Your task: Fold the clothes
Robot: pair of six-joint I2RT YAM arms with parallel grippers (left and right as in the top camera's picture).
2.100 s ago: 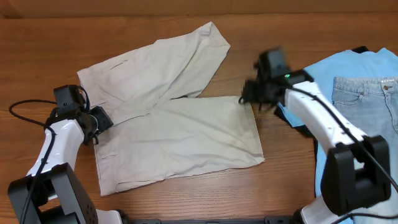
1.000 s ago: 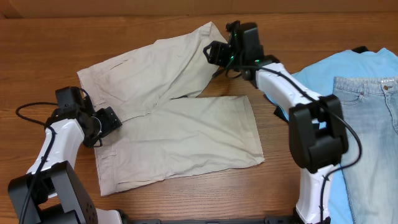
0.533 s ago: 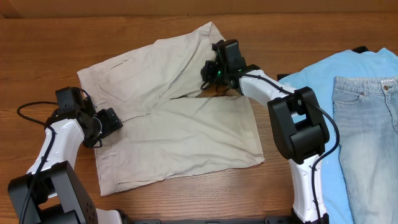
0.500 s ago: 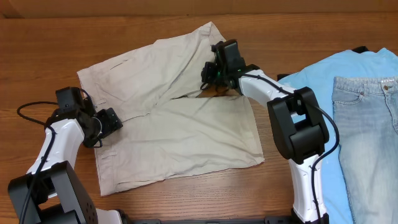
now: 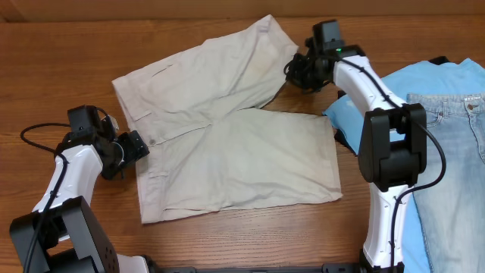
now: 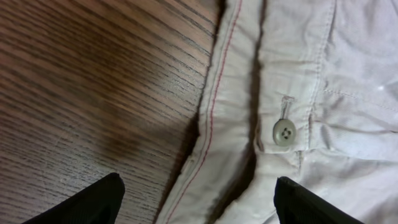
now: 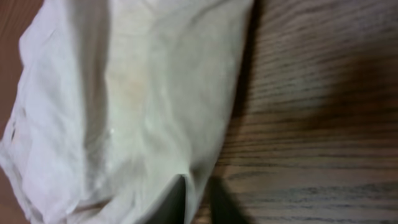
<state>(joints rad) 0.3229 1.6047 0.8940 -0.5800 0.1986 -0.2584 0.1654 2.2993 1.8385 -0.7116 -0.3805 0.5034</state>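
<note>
The shorts point(image 5: 227, 144) lie spread flat on the wood-grain table point(image 5: 61, 45). They are pale beige cotton, softly creased, with two wide legs splayed apart. The waistband point(image 6: 230, 93) carries a reddish stitch line and one four-hole button point(image 6: 284, 132).

We judge folding not yet begun; this is still arranging.

At the upper leg's hem, the right gripper point(image 7: 198, 198) has its jaws narrow, pinching the cloth edge. At the waistband, the left gripper point(image 6: 199, 205) hovers with jaws wide, holding nothing.

Next move: the left likely needs to close on the waistband so one leg can be carried over the other.

Beyond the hems lie a blue T-shirt point(image 5: 424, 80) and jeans point(image 5: 455, 152).
</note>
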